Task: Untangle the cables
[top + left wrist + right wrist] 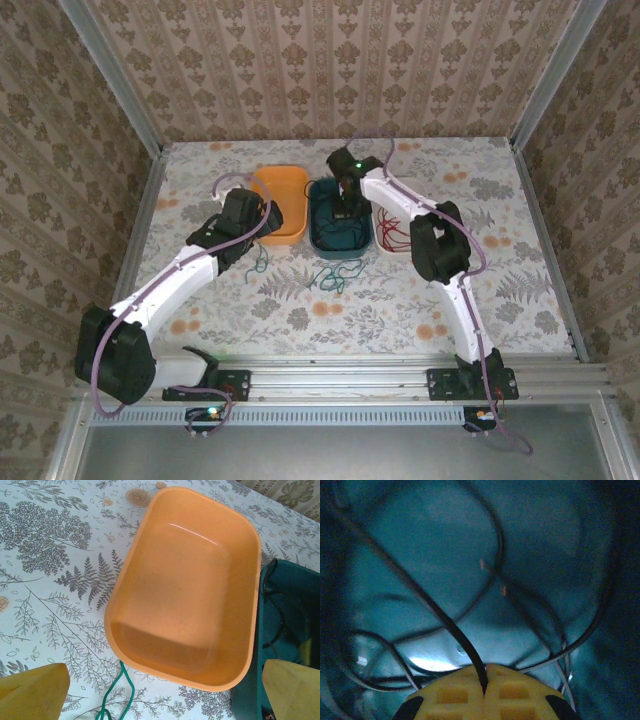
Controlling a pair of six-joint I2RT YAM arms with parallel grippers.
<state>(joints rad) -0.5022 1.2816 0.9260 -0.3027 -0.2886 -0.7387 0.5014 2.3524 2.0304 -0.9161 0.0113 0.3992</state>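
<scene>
My right gripper (485, 690) is clamped on a dark cable (440, 615), with the strand pinched between the yellow pads (450, 695), and it sits low inside the teal bin (420, 535). In the right wrist view the cable rises from the pinch toward the upper left. More dark loops lie across the bin floor around it, and I cannot tell whether they are one cable or several. My left gripper (162, 695) hangs with its jaws wide apart and nothing between them. Its yellow fingertips (32, 692) sit at the bottom corners of the left wrist view, above the table (50, 605) on the near side of the orange bin (185, 605). A green cable (123, 685) comes out from that bin's near rim and runs toward me across the patterned cloth, between the two fingertips. From the top camera I see three bins standing close side by side in a row toward the far edge of the table: orange on the left, teal in the middle and a cream bin (392, 253) on the right. A red cable (393, 236) lies coiled in the cream bin. A green tangle (336, 276) rests on the table just on the near side of the teal bin, about midway between the table's left and right edges.
</scene>
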